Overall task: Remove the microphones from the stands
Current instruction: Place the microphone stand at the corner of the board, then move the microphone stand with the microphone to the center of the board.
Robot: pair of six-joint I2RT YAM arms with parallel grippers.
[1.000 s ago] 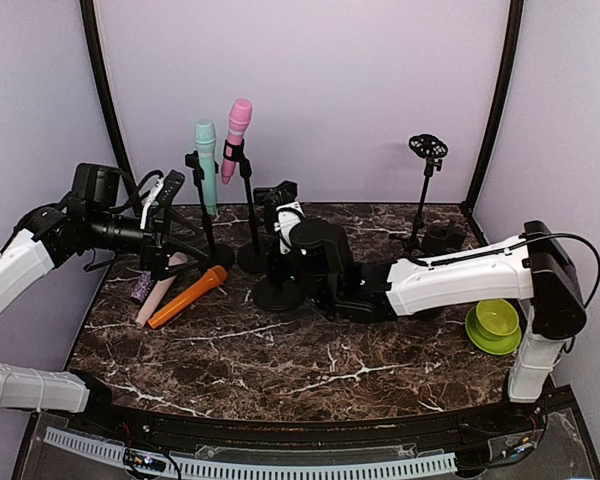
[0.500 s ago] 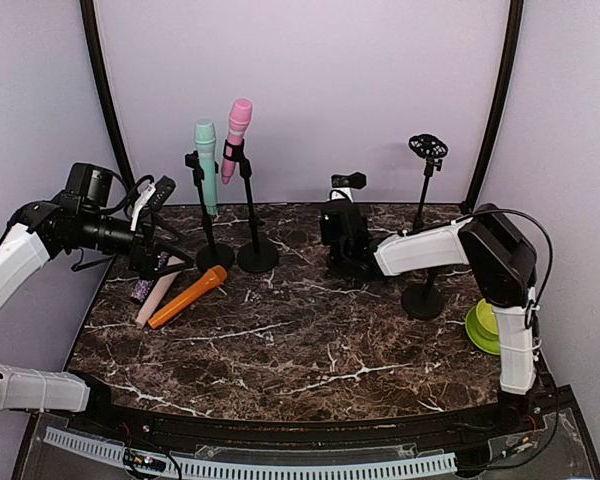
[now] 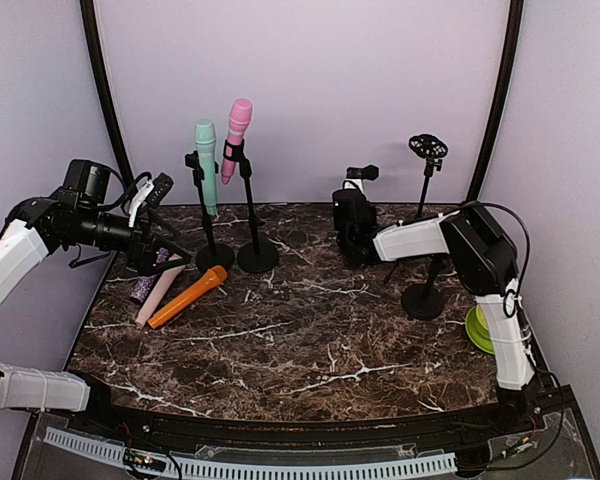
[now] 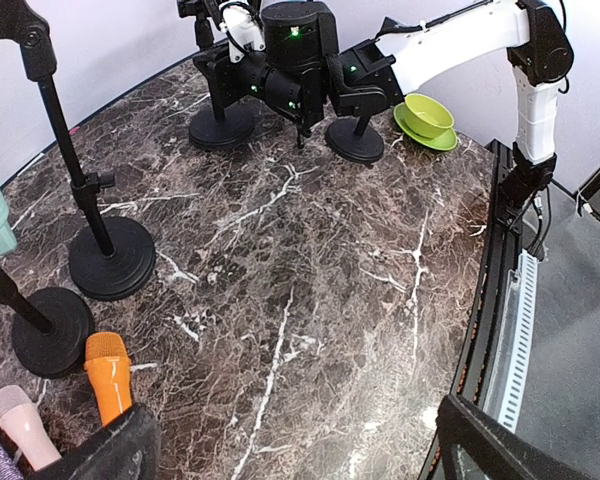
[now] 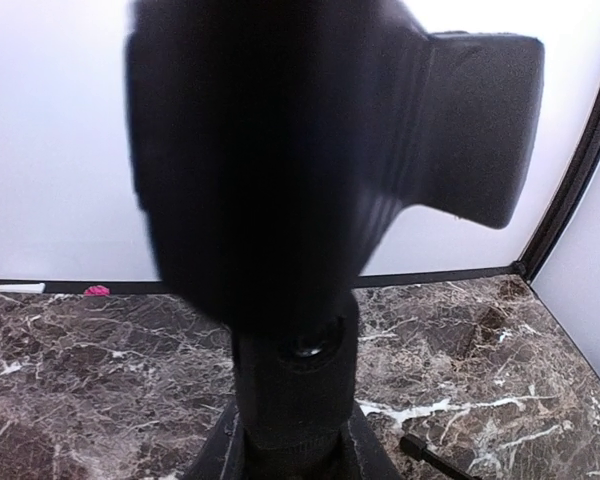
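Marble table shows bare at centre. Teal microphone and pink microphone sit clipped upright in stands at back left. Left gripper gapes wide beside them; right gripper, at the back edge, is unreadable. Green bowl hugs the right edge.

Top cam sits high behind the arm bases, looking down over the whole tabletop to the back wall, left wrist cam views that same tabletop from its left end toward the green bowl, and right wrist cam is jammed up against a blurry black stand.
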